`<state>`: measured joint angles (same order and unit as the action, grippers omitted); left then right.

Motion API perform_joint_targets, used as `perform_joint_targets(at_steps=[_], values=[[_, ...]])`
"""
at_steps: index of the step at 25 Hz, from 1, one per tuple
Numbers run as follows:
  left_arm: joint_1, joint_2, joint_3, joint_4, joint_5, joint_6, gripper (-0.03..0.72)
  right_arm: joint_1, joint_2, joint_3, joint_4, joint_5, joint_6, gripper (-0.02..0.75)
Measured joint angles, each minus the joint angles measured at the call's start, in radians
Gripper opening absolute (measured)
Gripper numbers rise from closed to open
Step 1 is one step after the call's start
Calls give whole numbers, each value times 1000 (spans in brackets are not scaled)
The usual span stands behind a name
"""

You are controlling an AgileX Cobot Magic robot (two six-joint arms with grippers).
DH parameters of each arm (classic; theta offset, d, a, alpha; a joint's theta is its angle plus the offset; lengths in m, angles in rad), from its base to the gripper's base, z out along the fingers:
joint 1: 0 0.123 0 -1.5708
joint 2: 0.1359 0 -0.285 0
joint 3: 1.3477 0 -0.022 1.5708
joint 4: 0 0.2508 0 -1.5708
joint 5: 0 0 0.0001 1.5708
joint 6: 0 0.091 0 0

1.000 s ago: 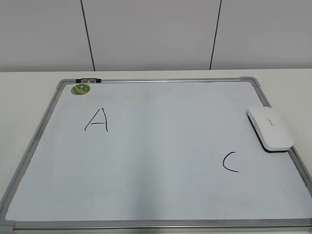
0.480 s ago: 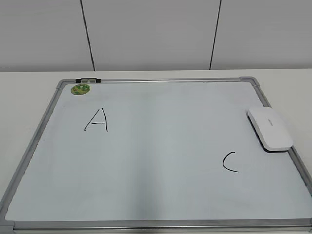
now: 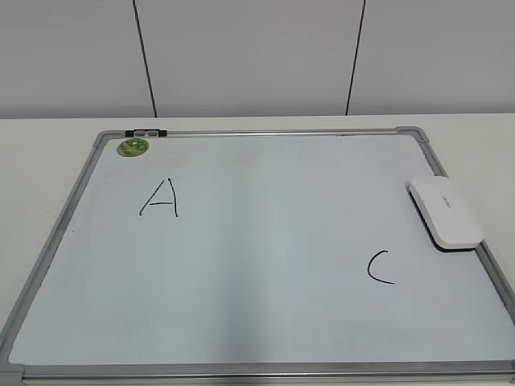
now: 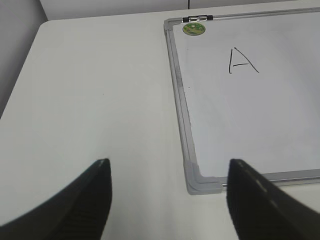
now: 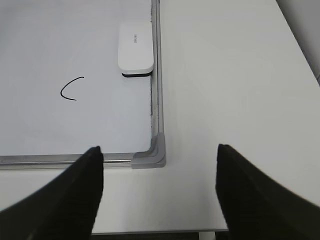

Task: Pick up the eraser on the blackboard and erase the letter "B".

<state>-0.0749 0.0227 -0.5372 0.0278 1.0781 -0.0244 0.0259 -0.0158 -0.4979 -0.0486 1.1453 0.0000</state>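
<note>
Ahead-left of the wide-open right gripper (image 5: 159, 192), the eraser (image 5: 135, 48) lies lengthwise along the blackboard (image 5: 156, 100) frame, nearer this arm.

The exterior camera is looking down at a slant from the near edge of the blackboard (image 3: 257, 265) toward the far wall, taking in almost the whole board. The left wrist camera is hovering off the board's near left corner, facing forward, with the "A" (image 4: 242, 60) at upper right. The right wrist camera is sitting off the near right corner, showing the "C" (image 5: 71, 88) and eraser (image 5: 135, 48), both shared with the exterior view.
</note>
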Motion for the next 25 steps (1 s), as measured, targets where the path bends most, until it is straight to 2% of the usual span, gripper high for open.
perform_joint_targets(at_steps=[25], values=[[18,-6,0,0,0,0,517,-4,-2,0,0,2,0,522]])
